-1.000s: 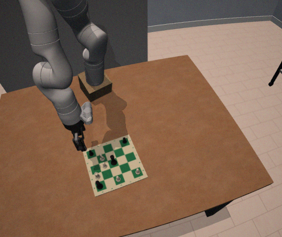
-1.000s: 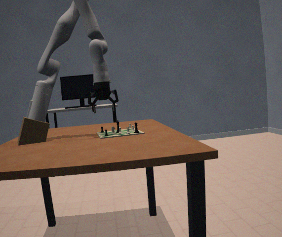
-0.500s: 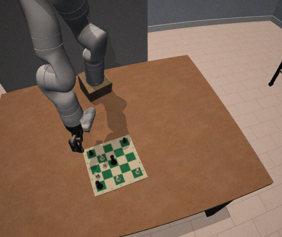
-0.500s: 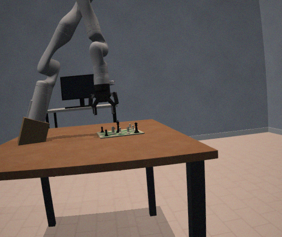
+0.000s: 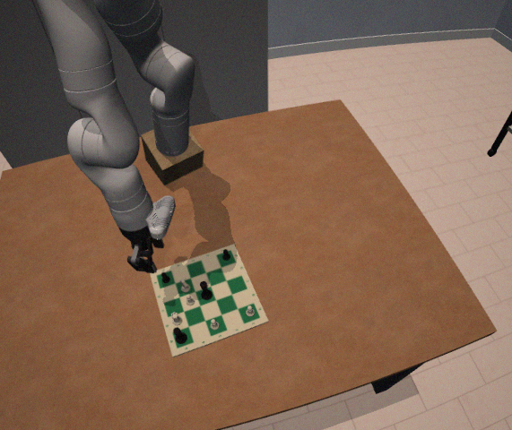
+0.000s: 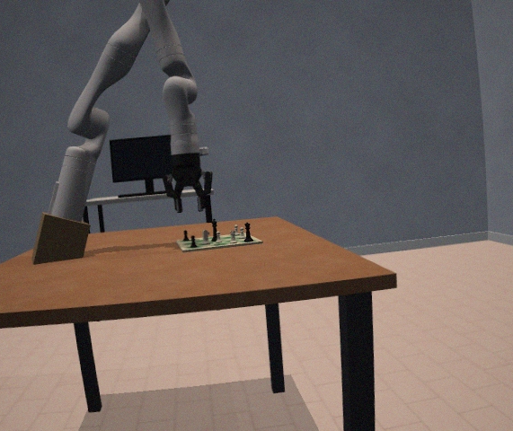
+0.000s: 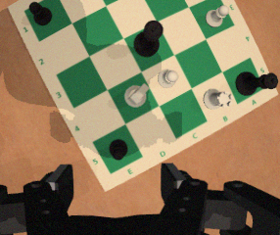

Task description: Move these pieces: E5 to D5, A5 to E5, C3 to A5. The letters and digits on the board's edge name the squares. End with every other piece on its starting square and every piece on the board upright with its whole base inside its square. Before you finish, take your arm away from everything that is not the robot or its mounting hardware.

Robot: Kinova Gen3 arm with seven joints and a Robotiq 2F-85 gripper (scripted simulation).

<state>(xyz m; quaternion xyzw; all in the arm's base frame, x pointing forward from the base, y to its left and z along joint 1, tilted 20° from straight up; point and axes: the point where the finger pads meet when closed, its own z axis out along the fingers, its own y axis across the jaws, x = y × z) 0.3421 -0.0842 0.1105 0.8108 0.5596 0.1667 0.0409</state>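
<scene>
The green and cream chessboard (image 5: 207, 300) lies on the brown table. A black pawn (image 7: 118, 149) stands on E5, the corner square nearest my fingers; it also shows in the top view (image 5: 165, 278). D5 (image 7: 152, 132) next to it is empty. A tall black piece (image 7: 248, 82) stands on A5 (image 5: 179, 334). Another tall black piece (image 7: 147, 39) (image 5: 205, 290) stands on C3. My gripper (image 7: 116, 179) (image 5: 142, 264) (image 6: 190, 203) hangs well above the table beside the board's E5 corner. Its fingers are partly apart with nothing between them.
A white rook (image 7: 216, 98) stands on B5, white pieces on D4 (image 7: 135, 96) and C4 (image 7: 169, 78), a white pawn (image 7: 214, 16) on A3, and a black pawn (image 7: 41, 14) on E1. The arm's wooden base block (image 5: 172, 157) sits at the table's back.
</scene>
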